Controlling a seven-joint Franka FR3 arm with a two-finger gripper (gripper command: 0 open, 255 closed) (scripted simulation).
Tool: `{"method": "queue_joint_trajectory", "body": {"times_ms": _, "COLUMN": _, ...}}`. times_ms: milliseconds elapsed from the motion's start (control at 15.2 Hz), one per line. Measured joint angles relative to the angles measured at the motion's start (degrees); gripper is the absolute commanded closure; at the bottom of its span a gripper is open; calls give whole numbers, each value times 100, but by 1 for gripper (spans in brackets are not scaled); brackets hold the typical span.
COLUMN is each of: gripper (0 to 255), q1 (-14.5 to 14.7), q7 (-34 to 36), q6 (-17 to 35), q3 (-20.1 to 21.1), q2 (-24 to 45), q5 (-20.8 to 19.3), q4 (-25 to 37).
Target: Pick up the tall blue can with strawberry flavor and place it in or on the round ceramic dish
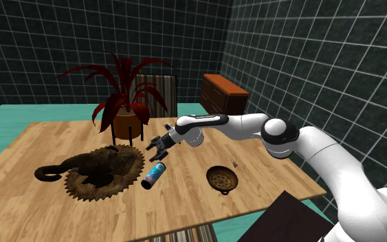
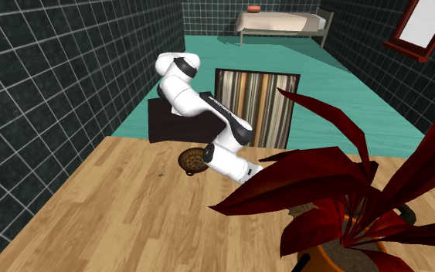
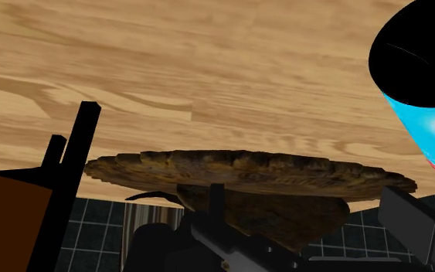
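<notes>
A tall blue can (image 1: pixel 153 174) with a dark end lies on its side on the wooden table (image 1: pixel 253 155). It lies just beside a wide brown dish with a scalloped rim (image 1: pixel 104 172), which carries a dark curled object. My gripper (image 1: pixel 159 152) hangs a little above the can's far end, fingers apart and nothing between them. In the wrist view the can (image 3: pixel 428 116) lies off to one side of the gripper (image 3: pixel 316 232), with the scalloped dish (image 3: pixel 246 174) ahead. A small round brown bowl (image 1: pixel 221 179) sits on the table beyond the can, toward the shoulder view's right.
A red-leaved plant in an orange pot (image 1: pixel 127 124) stands on a black stand just behind the gripper; its legs (image 3: pixel 73 147) are close in the wrist view. The leaves (image 2: pixel 347 193) hide the hand in the second exterior view, where the small bowl (image 2: pixel 193 161) shows. A striped chair (image 1: pixel 156 93) stands behind the table.
</notes>
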Motion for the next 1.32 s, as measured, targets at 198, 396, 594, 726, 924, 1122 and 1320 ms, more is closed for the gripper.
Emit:
{"method": "queue_joint_trajectory", "body": {"times_ms": 198, "gripper": 0, "q1": 23, "q7": 3, "q6": 0, "q3": -4, "q2": 18, "q5": -3, "q4": 32}}
{"method": "queue_joint_trajectory", "body": {"times_ms": 396, "gripper": 255, "q1": 27, "q7": 3, "q6": -1, "q3": -5, "q2": 21, "q5": -3, "q4": 37}}
{"method": "queue_joint_trajectory", "body": {"times_ms": 594, "gripper": 255, "q1": 27, "q7": 3, "q6": -1, "q3": -5, "q2": 21, "q5": -3, "q4": 37}}
{"method": "queue_joint_trajectory", "body": {"times_ms": 726, "gripper": 255, "q1": 27, "q7": 3, "q6": -1, "q3": -5, "q2": 21, "q5": -3, "q4": 37}}
{"method": "queue_joint_trajectory", "body": {"times_ms": 924, "gripper": 255, "q1": 26, "q7": 3, "q6": -1, "q3": -5, "q2": 21, "q5": -3, "q4": 37}}
{"method": "queue_joint_trajectory", "body": {"times_ms": 1122, "gripper": 0, "q1": 27, "q7": 3, "q6": -1, "q3": -5, "q2": 21, "q5": -3, "q4": 37}}
{"method": "queue_joint_trajectory", "body": {"times_ms": 1320, "gripper": 0, "q1": 336, "q7": 237, "q6": 387, "q3": -662, "q2": -800, "q5": -552, "q4": -793}}
